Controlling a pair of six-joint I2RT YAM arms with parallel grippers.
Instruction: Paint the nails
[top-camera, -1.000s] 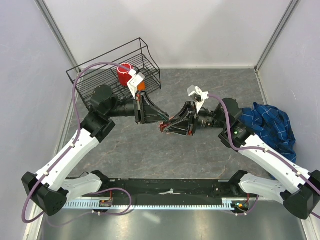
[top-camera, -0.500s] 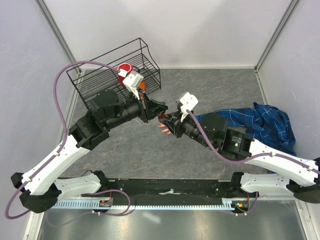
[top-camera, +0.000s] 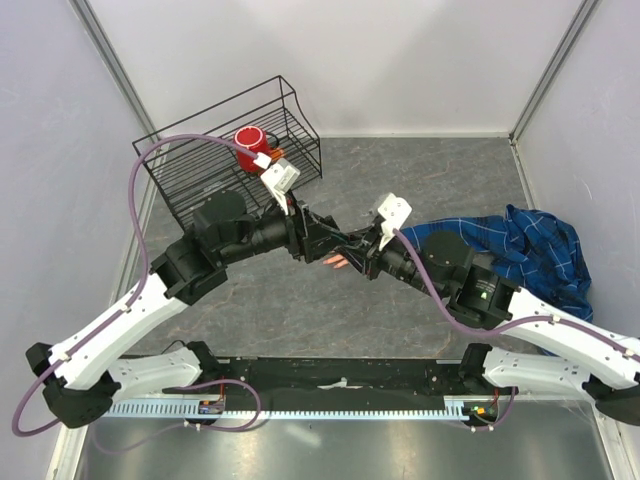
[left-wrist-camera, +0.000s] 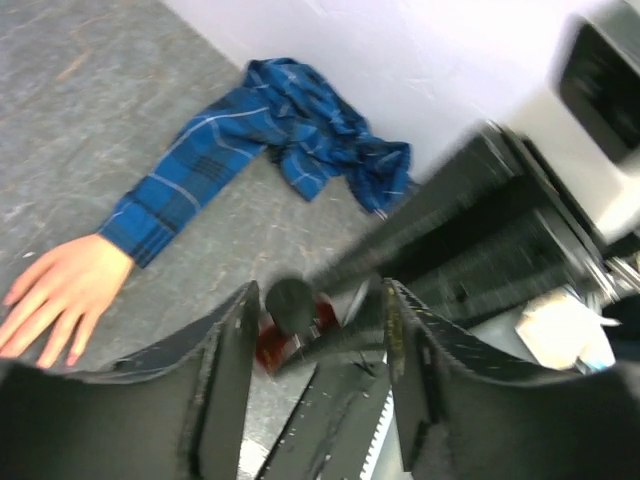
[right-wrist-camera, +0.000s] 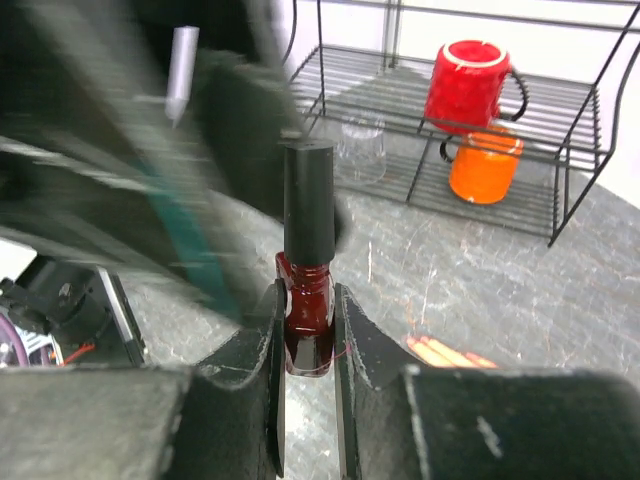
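Looking at your right gripper (right-wrist-camera: 308, 312), you find it clamped on the small dark red glass polish bottle (right-wrist-camera: 307, 335), with the tall black cap (right-wrist-camera: 308, 200) tilted toward your left gripper. Your left gripper (left-wrist-camera: 315, 305) stands open, jaws apart on either side of that cap. The peach-coloured fake hand (left-wrist-camera: 55, 300) lies flat on the grey stone-patterned table (top-camera: 420, 170) nearby. Its tiny pinkish nails (left-wrist-camera: 72, 357) point away from the blue plaid cuff (left-wrist-camera: 165, 215).

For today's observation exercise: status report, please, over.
Left gripper open by the cap. Right gripper shut on polish bottle. Nails pale, nothing covering them.
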